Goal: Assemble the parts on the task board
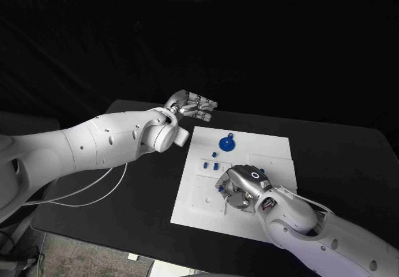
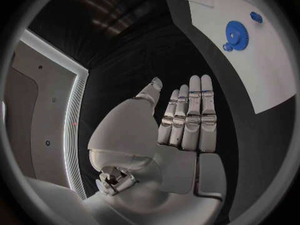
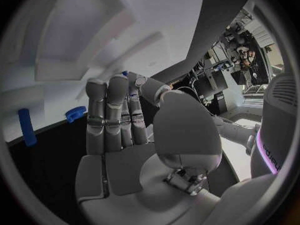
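Observation:
The white task board lies in the middle of the table. A blue gear sits near its far edge, also seen as the gear in the left wrist view. Small blue pegs stand at the board's left side. My right hand hovers low over the board's near half, knuckles up. A small blue part shows between its thumb and a fingertip, seemingly pinched. My left hand hangs past the board's far left corner, fingers straight and together, holding nothing.
Raised square panels mark the board's right and near sections. A blue peg and a gear's rim show beside my right hand's fingers. A white cable trails over the table's left side.

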You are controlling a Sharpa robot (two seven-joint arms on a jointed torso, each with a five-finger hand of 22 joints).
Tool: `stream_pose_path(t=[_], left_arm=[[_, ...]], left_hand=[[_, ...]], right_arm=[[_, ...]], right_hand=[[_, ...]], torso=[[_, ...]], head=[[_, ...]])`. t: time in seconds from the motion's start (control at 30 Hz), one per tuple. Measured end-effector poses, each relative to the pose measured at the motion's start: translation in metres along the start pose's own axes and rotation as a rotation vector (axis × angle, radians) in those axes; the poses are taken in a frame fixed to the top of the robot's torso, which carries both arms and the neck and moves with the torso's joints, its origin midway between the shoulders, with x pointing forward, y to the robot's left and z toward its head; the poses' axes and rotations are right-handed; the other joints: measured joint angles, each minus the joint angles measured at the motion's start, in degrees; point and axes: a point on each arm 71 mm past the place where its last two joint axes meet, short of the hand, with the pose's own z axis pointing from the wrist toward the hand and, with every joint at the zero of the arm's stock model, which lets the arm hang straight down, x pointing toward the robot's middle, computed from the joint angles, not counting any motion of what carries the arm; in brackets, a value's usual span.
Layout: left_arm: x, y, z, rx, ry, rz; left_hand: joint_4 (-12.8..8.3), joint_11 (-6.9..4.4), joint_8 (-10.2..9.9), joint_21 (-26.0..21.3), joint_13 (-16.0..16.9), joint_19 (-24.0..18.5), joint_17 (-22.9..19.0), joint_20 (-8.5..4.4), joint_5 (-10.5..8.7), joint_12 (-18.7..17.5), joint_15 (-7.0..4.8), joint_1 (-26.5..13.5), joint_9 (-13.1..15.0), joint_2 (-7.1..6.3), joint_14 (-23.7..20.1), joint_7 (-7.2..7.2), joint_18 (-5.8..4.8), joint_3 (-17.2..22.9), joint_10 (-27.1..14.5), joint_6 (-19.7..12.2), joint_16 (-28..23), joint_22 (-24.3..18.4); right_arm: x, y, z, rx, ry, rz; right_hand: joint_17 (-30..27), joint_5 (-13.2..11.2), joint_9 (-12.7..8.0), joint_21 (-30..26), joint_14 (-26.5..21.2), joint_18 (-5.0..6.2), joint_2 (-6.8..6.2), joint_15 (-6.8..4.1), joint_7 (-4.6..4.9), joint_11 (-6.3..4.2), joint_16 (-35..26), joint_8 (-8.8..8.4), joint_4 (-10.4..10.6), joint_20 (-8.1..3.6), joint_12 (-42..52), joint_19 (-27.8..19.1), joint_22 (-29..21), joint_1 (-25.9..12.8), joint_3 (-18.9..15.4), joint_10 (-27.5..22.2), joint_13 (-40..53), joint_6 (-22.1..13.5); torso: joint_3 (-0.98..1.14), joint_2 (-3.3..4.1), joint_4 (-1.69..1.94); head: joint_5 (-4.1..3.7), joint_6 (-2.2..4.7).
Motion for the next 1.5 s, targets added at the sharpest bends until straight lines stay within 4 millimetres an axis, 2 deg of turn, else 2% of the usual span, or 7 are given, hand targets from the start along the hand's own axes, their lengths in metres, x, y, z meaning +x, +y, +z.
stream_pose_path(t=[0.53,0.63,0.67,0.8,1.0,1.13,1.5], left_arm=[[0.003,-0.001,0.0,0.0,0.007,-0.003],[0.004,-0.001,0.0,0.0,0.008,-0.003],[0.004,-0.001,0.0,0.0,0.008,-0.003],[0.005,-0.001,0.0,0.0,0.01,-0.004],[0.005,-0.001,0.0,-0.002,0.01,-0.004],[0.005,-0.001,0.0,-0.003,0.01,-0.004],[0.004,-0.001,0.0,-0.004,0.007,-0.003]], left_hand=[[0.0,0.0,0.0,0.0,0.0,0.0,-0.1,0.0,0.0,0.0,0.0,0.0,0.0,0.0,0.0,0.0,0.0,0.0,0.0,0.0,0.0,-0.3],[0.0,0.0,0.0,0.2,0.0,0.0,-0.1,0.0,0.0,0.0,0.0,0.0,0.0,0.0,0.0,-0.15,0.0,0.0,0.0,-0.1,0.0,-0.4],[-0.1,0.0,0.0,0.2,0.0,0.0,-0.1,0.0,0.0,0.0,0.0,0.0,0.0,0.0,0.0,-0.15,0.0,-0.1,0.0,-0.2,0.0,-0.4],[-0.2,0.0,0.0,0.2,0.0,0.0,-0.1,0.0,0.0,0.0,0.0,0.0,0.0,0.0,0.0,-0.15,-0.01,-0.2,0.0,-0.2,0.0,-0.4],[-0.2,0.0,0.0,0.2,0.0,0.0,-0.1,0.0,0.0,0.0,0.0,0.0,0.0,0.0,0.0,-0.15,0.0,-0.2,0.0,-0.1,0.0,-0.4],[-0.2,0.0,0.0,0.2,0.0,0.0,-0.1,0.0,0.0,0.0,0.0,0.0,0.0,0.0,0.0,-0.14,0.0,-0.2,0.0,-0.1,0.0,-0.4],[-0.2,0.0,0.0,0.2,0.0,0.0,-0.1,0.0,0.0,0.0,0.0,0.0,0.0,0.0,0.0,-0.13,0.0,-0.2,0.0,-0.1,0.0,-0.5]], right_arm=[[0.007,0.002,0.004,-0.007,0.013,-0.006],[0.008,0.0,0.004,-0.007,0.014,-0.001],[0.008,0.0,0.004,-0.007,0.014,0.002],[0.009,-0.002,0.003,-0.01,0.008,0.021],[0.012,-0.004,0.0,-0.015,0.0,0.058],[0.013,-0.005,-0.002,-0.016,-0.001,0.081],[0.0,-0.008,-0.007,-0.01,-0.025,0.136]], right_hand=[[-0.4,0.6,0.0,-1.2,0.0,0.27,0.24,0.18,0.23,-0.34,0.0,-0.12,-0.1,0.0,0.2,0.0,0.0,-0.6,0.1,0.1,0.0,-0.4],[-0.4,4.6,-0.2,-2.0,-0.2,0.31,-0.11,0.37,0.65,-1.07,0.0,-0.12,0.9,0.22,0.3,0.0,0.0,-1.6,-3.5,-1.0,0.0,-2.3],[-0.4,5.3,-0.2,-2.5,-0.4,0.39,0.17,0.48,0.78,-0.86,0.0,-0.11,1.5,0.61,0.7,0.0,0.0,-1.8,-5.6,-2.0,0.1,-3.1],[-0.6,5.4,-0.4,-5.0,-0.3,0.72,0.37,1.08,1.23,-0.05,0.2,0.06,3.0,1.01,0.5,0.4,0.0,-2.1,-11.3,-4.7,0.1,-5.3],[-1.2,5.4,-0.5,-8.9,-0.6,0.87,-0.79,1.95,1.95,1.59,0.2,0.06,3.8,1.86,0.4,0.4,-0.1,-2.5,-13.8,-10.0,-0.2,-8.2],[-1.8,6.5,-0.5,-11.5,-0.9,0.86,-1.29,2.26,2.06,2.0,-0.1,0.06,4.2,2.37,0.4,0.5,-0.8,-2.0,-16.4,-11.5,-0.2,-8.9],[-2.7,7.3,-0.5,-14.4,-1.1,1.8,-0.9,2.46,2.06,2.21,-0.2,0.06,5.4,2.85,0.4,0.8,-0.7,-1.2,-20.4,-12.6,-0.2,-10.0]], torso=[[-0.02,0.03,0.0],[-0.01,0.02,0.0],[-0.02,0.02,-0.01],[-0.02,0.0,-0.03],[0.01,-0.01,-0.07],[0.04,0.0,-0.03],[0.04,-0.02,-0.03]], head=[[-0.24,0.07],[-0.32,0.08],[-0.36,0.04],[-0.44,-0.01],[-0.53,0.09],[-0.64,0.15],[-0.88,0.45]])
